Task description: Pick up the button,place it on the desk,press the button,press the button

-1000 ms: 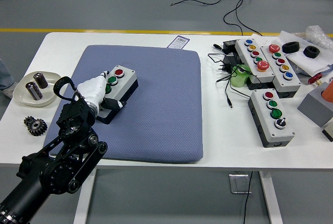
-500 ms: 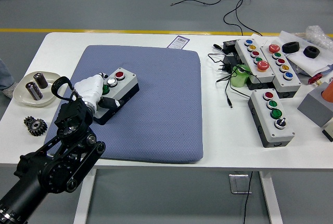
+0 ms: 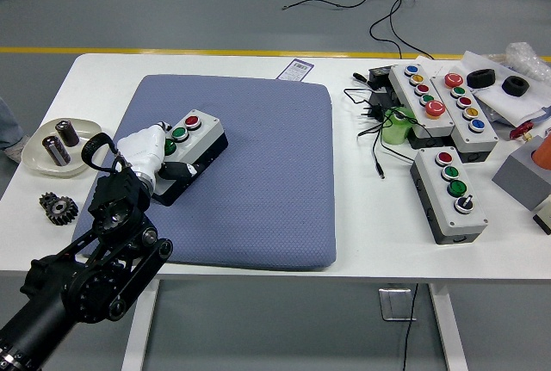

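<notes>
Black and shiny, the robot's left arm comes in from the lower left corner, and its white left hand (image 3: 146,154) sits on the near end of the button box (image 3: 188,149). Its fingers (image 3: 176,170) curl around the box's side and hold it. The box is held above the blue mat (image 3: 258,182) on the white counter (image 3: 362,216), with its green and red buttons facing up.
</notes>
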`<state>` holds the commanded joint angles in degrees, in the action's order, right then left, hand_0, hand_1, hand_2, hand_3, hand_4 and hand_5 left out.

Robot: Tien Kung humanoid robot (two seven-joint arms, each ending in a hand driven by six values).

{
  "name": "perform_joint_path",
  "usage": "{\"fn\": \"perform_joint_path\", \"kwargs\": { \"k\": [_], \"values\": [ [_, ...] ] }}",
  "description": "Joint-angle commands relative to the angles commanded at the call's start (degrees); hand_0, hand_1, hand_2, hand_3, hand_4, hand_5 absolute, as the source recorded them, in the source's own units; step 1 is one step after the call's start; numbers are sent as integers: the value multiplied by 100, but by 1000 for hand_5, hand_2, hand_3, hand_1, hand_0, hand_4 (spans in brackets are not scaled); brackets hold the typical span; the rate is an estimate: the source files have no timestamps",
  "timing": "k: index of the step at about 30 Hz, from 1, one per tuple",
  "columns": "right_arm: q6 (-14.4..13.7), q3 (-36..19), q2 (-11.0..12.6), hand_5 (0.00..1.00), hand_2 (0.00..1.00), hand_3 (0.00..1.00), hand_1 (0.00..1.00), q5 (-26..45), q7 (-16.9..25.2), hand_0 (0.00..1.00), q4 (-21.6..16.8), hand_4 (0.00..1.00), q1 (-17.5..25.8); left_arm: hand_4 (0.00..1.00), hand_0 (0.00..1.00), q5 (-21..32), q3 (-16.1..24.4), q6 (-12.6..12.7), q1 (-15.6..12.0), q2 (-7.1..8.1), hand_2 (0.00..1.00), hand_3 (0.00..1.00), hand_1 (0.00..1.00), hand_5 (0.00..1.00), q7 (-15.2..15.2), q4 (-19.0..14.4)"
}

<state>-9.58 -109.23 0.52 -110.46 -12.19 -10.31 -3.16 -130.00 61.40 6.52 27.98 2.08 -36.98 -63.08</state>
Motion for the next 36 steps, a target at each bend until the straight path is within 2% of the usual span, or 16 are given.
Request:
{"fn": "perform_joint_path", "kwargs": {
  "k": [6,7,12,21,26,29,30,31,33,36],
  "values": [
    [-2,16,1,154,708,625,659,23,-1,512,0,306,7,941,11,0,-38,59,-32,54,2,56,2,379,0,13],
    [-2,18,1,152,708,625,659,23,-1,510,0,307,8,833,12,0,-50,86,-36,66,2,55,2,242,0,9],
    [0,40,4,152,708,625,659,45,2,510,0,307,5,833,12,0,-142,158,-44,163,2,55,2,242,17,5],
    [0,65,4,153,707,624,658,82,2,509,0,307,-7,800,17,0,-321,429,-31,395,2,58,2,241,599,-37],
    [1,58,5,151,707,625,659,71,3,508,0,307,-8,781,17,0,-527,670,48,634,2,58,2,224,1141,-120],
    [-1,53,3,151,707,625,659,76,3,508,0,307,-13,781,17,0,-753,959,110,840,2,58,2,224,1609,-116],
    [-2,55,3,151,707,625,659,83,4,508,0,307,-14,781,17,19,-818,1106,131,918,2,58,2,224,1836,-92],
    [-2,56,2,152,706,625,659,85,4,507,0,307,-15,745,21,58,-853,1186,143,967,2,69,2,196,2059,-73],
    [-3,52,2,152,706,625,659,81,4,507,0,307,-20,745,21,263,-929,1313,179,1099,2,69,2,196,2567,-29],
    [-4,42,-2,152,706,625,659,73,2,507,0,307,-21,745,21,470,-1024,1282,224,1258,2,69,2,196,3274,-7]
  ]
}}
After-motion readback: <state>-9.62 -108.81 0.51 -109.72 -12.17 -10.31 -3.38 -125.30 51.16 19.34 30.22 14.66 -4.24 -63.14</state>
